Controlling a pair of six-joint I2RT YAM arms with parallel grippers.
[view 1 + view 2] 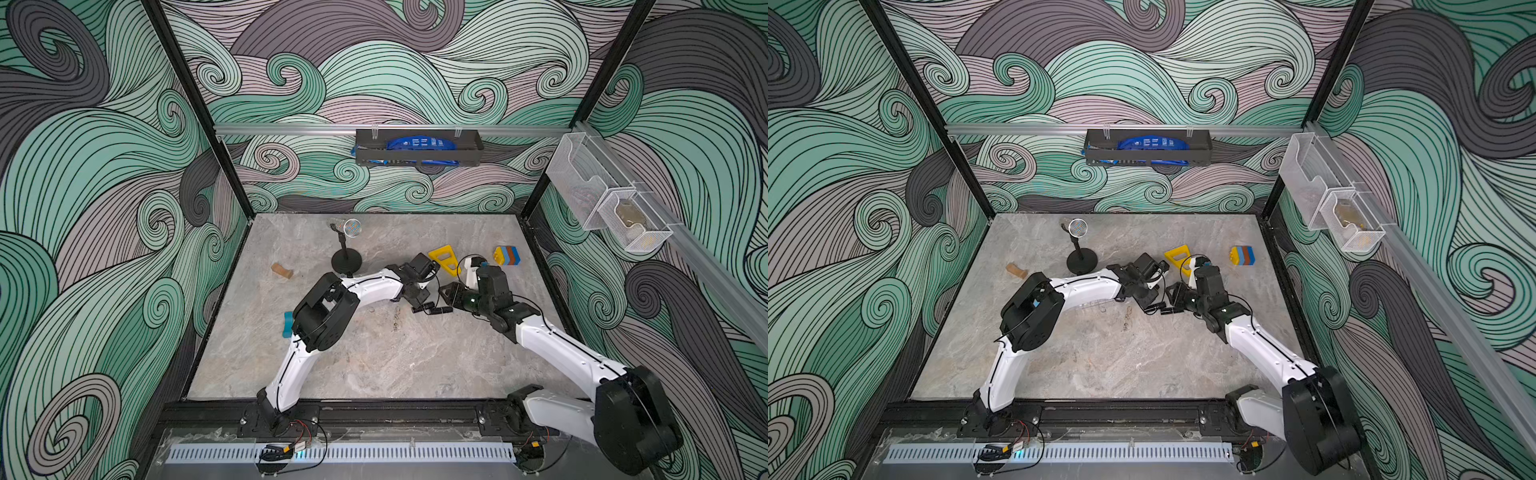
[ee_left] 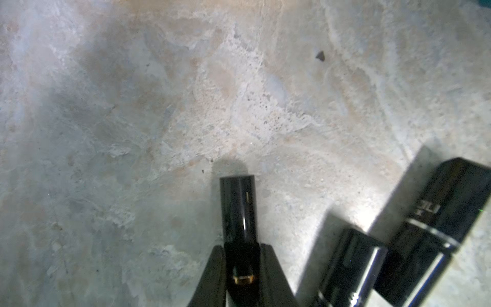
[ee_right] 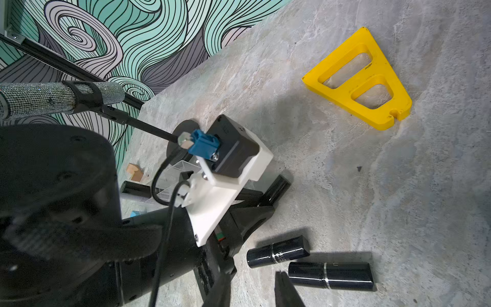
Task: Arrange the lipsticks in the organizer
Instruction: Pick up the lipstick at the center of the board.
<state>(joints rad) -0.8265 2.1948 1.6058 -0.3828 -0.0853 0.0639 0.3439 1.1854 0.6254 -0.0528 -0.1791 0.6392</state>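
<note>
Black glossy lipstick [image 2: 237,207], clenched endwise in left gripper [image 2: 242,255]: smooth tube may slip or pivot; right gripper [image 3: 252,273] parted, empty.

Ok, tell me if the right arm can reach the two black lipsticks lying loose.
Probably yes: the shorter lipstick and the longer lipstick lie flat just ahead of the right gripper, nothing between. The left gripper, shut on a third lipstick, sits close.
</note>
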